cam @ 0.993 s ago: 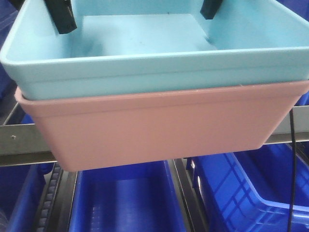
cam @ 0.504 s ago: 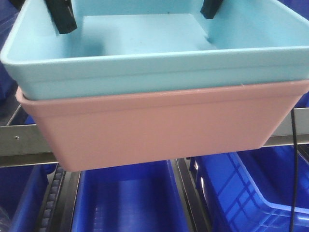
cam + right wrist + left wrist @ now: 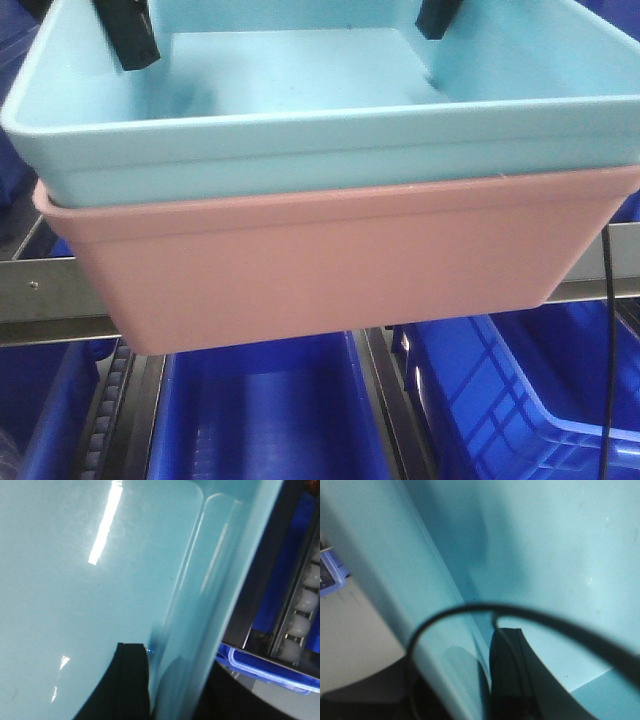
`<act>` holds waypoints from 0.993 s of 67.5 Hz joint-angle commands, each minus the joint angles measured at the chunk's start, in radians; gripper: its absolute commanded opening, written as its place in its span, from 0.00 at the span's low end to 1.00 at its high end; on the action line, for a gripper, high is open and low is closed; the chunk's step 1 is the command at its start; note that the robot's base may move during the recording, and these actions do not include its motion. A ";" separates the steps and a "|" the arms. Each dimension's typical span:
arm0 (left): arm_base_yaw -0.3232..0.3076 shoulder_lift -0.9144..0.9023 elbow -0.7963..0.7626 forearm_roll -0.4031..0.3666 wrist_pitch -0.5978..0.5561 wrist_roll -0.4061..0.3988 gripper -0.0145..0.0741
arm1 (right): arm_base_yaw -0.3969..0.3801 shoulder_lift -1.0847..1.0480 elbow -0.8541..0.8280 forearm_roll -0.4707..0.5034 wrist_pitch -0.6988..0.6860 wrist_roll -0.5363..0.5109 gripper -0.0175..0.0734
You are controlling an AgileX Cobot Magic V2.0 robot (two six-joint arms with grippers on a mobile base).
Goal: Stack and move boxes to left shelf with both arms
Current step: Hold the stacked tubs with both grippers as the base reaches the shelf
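Blue box in pink box; upright, crosswise

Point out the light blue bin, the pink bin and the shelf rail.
light blue bin (image 3: pixel 330 150), front view, front wall.
pink bin (image 3: pixel 330 260), front view, front wall.
shelf rail (image 3: pixel 60 300), front view, left stretch.

Holds the upper bin nested in the lower bin, rim just above rim, with the left gripper astride the upper bin's left wall, one finger inside, and the right gripper astride the right wall, one finger inside near the far corner. Hangs both bins in front of the shelf's front rail, crossing behind them from left to right. Sets the left crate, the middle crate under the lower bin and the right crate below and behind that rail, with a roller strip between left and middle crates and a cable down the right edge.
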 commanded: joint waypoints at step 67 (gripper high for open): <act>-0.031 -0.057 -0.053 -0.279 -0.169 0.060 0.16 | 0.033 -0.048 -0.036 0.152 -0.109 -0.029 0.25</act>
